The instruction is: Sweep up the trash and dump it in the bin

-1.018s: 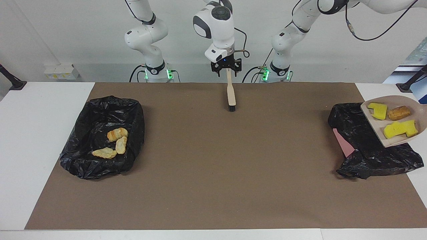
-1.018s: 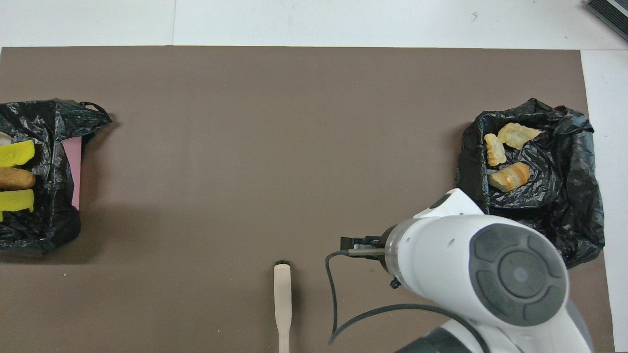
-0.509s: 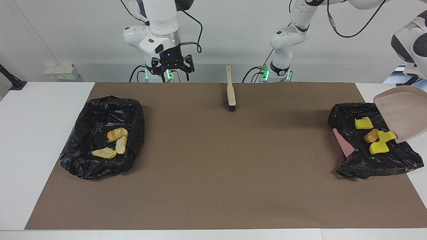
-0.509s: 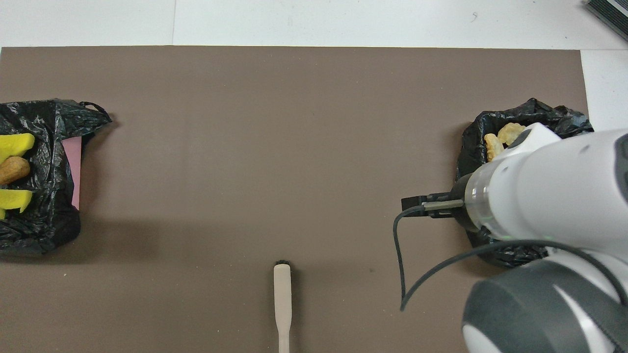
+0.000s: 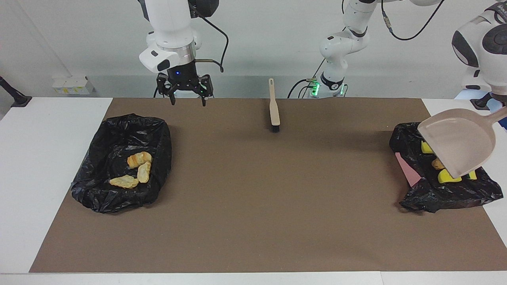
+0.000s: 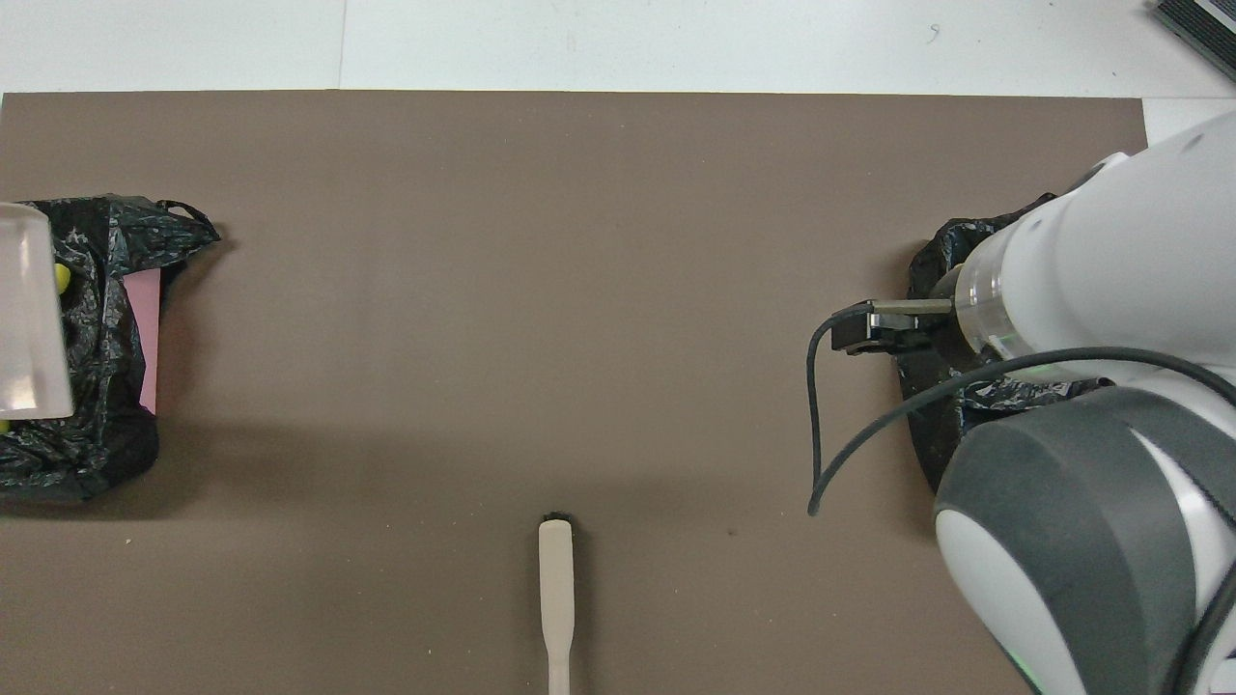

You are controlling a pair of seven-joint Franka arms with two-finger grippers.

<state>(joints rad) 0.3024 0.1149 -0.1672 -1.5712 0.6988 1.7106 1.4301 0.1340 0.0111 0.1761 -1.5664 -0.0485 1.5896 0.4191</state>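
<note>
Three tan-orange lumps (image 5: 134, 170) lie in the black-bag bin (image 5: 119, 130) at the right arm's end. My left gripper (image 5: 504, 112), at the view's edge, holds the empty beige dustpan (image 5: 459, 142) by its handle, tilted over the other black-bag bin (image 5: 443, 194). Yellow chunks (image 5: 447, 177) and the brown nugget (image 5: 437, 163) lie in that bin, partly hidden by the pan. My right gripper (image 5: 185, 97) is open and empty, raised over the mat next to the first bin. In the overhead view the dustpan (image 6: 29, 319) covers most of that trash.
The beige brush (image 5: 274, 107) lies alone on the brown mat near the robots, bristles pointing away from them; it also shows in the overhead view (image 6: 556, 579). A pink sheet (image 5: 408, 170) sticks out from under the bag at the left arm's end. The right arm (image 6: 1091, 386) hides its bin from overhead.
The right gripper moved toward the right arm's end. The dustpan tipped; the yellow chunks and nugget slid into the bin.
</note>
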